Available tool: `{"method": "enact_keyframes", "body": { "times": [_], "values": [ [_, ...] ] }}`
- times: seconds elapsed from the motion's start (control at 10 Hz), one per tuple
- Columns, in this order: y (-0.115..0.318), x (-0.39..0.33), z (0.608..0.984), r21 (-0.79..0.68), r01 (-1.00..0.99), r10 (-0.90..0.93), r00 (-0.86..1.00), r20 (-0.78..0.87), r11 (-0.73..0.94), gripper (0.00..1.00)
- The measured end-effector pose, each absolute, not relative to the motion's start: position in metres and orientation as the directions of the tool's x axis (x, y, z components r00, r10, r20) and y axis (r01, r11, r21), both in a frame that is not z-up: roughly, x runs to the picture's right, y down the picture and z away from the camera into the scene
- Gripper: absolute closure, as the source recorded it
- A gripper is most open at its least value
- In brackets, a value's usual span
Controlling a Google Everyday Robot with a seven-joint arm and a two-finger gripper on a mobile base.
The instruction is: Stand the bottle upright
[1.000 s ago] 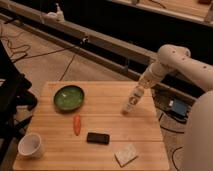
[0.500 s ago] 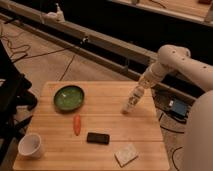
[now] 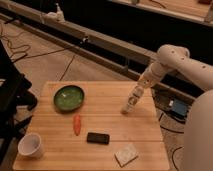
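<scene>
1. Closest in, at the front left corner of the worktop (image 3: pixel 107 112), a white cup (image 3: pixel 31 145) stands mouth up; I can see nothing inside it
2. Towards the front right lies a flat pale block (image 3: pixel 126 154), and a little behind it, nearer the middle, a black phone (image 3: pixel 98 138) lies flat
3. Further back an orange carrot (image 3: pixel 77 124) lies on the wood just in front of a green bowl (image 3: pixel 69 97), the two apart; the bowl looks bare inside
4. About level with the bowl but on the right side is my tool (image 3: pixel 132 100), reaching down from the arm at the right; it is closed, and as far as I can judge it holds nothing, the slim pale shape at its tip being its own fingers
5. The tool leans, its upper end tilted towards the arm; I cannot tell whether its fingertips touch the wood
6. I take this to be before the tipping-up step: my tool is shut and empty
7. The next move calls for carrying my empty tool to the bottle and opening the fingers
8. Farthest off, cables (image 3: pixel 30 50) trail across the floor
</scene>
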State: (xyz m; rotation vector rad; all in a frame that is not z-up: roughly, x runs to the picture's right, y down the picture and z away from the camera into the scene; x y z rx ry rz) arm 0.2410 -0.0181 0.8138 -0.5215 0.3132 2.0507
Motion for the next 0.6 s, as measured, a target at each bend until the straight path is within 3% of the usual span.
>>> {"method": "enact_keyframes", "body": {
  "times": [0.6],
  "values": [
    [-0.045, 0.241, 0.827, 0.015, -0.897, 0.830, -0.416, -0.372, -0.442, 1.00]
  ]
}}
